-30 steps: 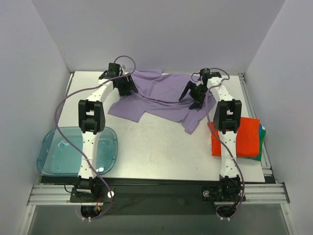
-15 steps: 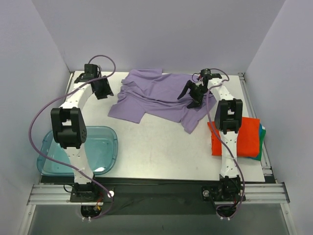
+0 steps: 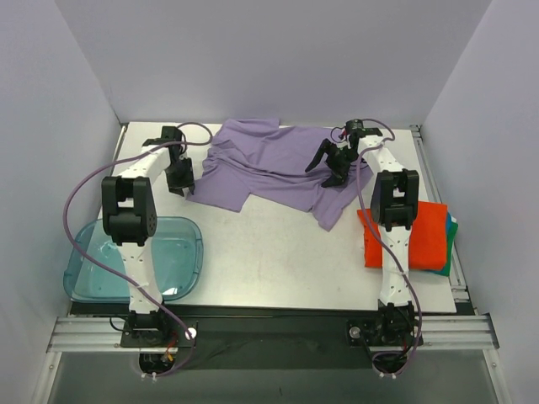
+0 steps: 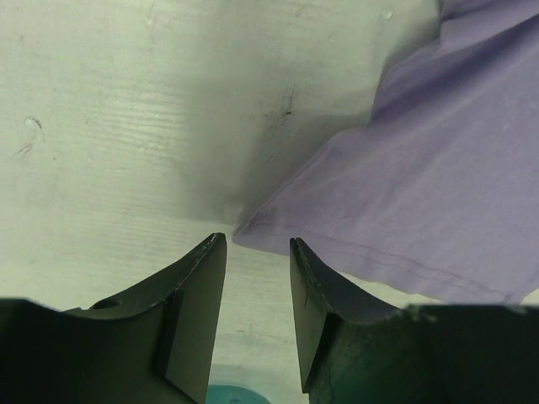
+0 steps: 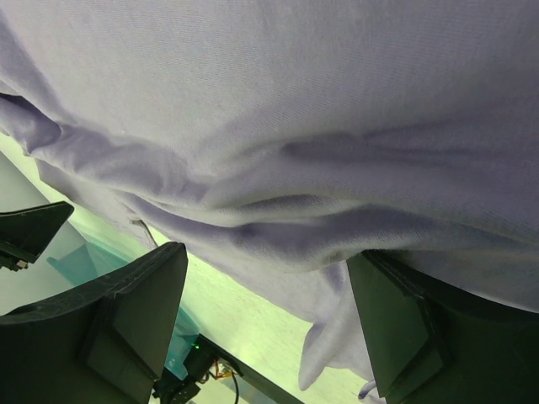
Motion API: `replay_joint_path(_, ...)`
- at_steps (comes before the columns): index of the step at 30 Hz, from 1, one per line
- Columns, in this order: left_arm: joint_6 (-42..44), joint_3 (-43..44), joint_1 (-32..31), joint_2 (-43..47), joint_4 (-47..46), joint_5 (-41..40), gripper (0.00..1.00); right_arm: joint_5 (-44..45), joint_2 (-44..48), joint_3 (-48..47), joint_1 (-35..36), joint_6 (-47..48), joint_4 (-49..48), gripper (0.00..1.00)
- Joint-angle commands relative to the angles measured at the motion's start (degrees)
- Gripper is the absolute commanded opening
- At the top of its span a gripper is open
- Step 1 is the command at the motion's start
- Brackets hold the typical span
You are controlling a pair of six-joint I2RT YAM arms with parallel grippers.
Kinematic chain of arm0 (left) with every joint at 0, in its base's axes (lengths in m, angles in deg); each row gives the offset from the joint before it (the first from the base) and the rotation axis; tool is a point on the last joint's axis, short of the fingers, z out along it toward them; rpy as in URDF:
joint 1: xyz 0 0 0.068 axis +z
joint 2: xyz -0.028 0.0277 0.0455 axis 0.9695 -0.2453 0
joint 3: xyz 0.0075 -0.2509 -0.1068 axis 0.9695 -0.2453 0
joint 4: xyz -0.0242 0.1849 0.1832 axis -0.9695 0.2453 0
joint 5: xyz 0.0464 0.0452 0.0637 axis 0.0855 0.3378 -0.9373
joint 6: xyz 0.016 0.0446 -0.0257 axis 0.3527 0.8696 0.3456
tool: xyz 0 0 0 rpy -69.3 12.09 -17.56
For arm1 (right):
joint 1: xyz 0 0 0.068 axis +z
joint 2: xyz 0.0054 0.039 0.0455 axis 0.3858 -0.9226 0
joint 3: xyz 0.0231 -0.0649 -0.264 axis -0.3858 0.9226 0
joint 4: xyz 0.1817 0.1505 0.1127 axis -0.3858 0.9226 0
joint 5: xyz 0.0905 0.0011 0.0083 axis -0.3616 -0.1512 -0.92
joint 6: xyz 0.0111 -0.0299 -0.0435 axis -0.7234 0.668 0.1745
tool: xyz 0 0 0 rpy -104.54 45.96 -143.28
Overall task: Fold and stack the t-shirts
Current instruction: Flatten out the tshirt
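Lying rumpled across the far side of the table (image 3: 278,261), the lavender t-shirt (image 3: 269,164) is stretching from the left gripper (image 4: 257,252) to the right gripper (image 3: 325,171). The left gripper is hovering low at the shirt's near-left corner, its jaws standing narrowly apart and gripping nothing, the corner's tip sitting just beyond the fingertips. The right gripper is hanging over the shirt's right part with its jaws spread wide, released, cloth filling its view. The orange-red t-shirt (image 3: 428,237) is resting folded at the table's right edge, covering a green-teal t-shirt (image 3: 453,229).
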Motion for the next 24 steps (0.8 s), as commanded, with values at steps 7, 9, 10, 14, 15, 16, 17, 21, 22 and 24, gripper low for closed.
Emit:
replay_joint_path(7, 0.06, -0.67, -1.10, 2.28, 2.90, -6.21, 0.47, 0.04, 3.66, 1.81, 0.13, 0.50, 1.51, 0.79)
replay_joint_path(9, -0.02, -1.12, -1.10, 2.02, 2.02, -5.15, 0.47, -0.05, 3.57, 1.90, 0.13, 0.50, 1.51, 0.79)
replay_joint_path(10, -0.11, -1.12, -1.02, 1.76, 1.75, -4.89, 0.47, -0.05, 3.65, 1.98, 0.13, 0.50, 1.51, 0.79)
replay_joint_path(14, -0.64, -0.42, -1.10, 0.44, 0.61, -3.83, 0.44, -0.05, 3.74, 1.90, 0.13, 0.58, 1.42, 0.79)
replay_joint_path(15, -0.81, -0.15, -1.10, 0.17, 0.52, -3.74, 0.43, -0.05, 3.74, 1.90, 0.22, 0.58, 1.51, 0.79)
replay_joint_path(16, -0.99, 0.11, -1.10, -0.18, 0.43, -3.74, 0.42, -0.05, 3.66, 1.90, 0.13, 0.58, 1.43, 0.79)
replay_joint_path(17, -0.99, 0.55, -1.10, -0.61, 0.26, -3.65, 0.38, -0.05, 3.83, 1.90, 0.13, 0.67, 1.51, 0.79)
replay_joint_path(21, -1.16, 1.69, -1.10, -2.02, 0.69, -3.04, 0.29, -0.23, 4.01, 1.90, 0.21, 0.76, 1.42, 0.79)
replay_joint_path(22, -1.16, 1.61, -1.10, -2.11, 0.78, -2.69, 0.27, -0.23, 4.09, 1.81, 0.13, 0.85, 1.34, 0.79)
replay_joint_path(24, -1.34, 0.56, -1.19, -2.03, 0.44, -2.07, 0.24, -0.23, 4.45, 1.81, 0.13, 0.93, 1.34, 0.79)
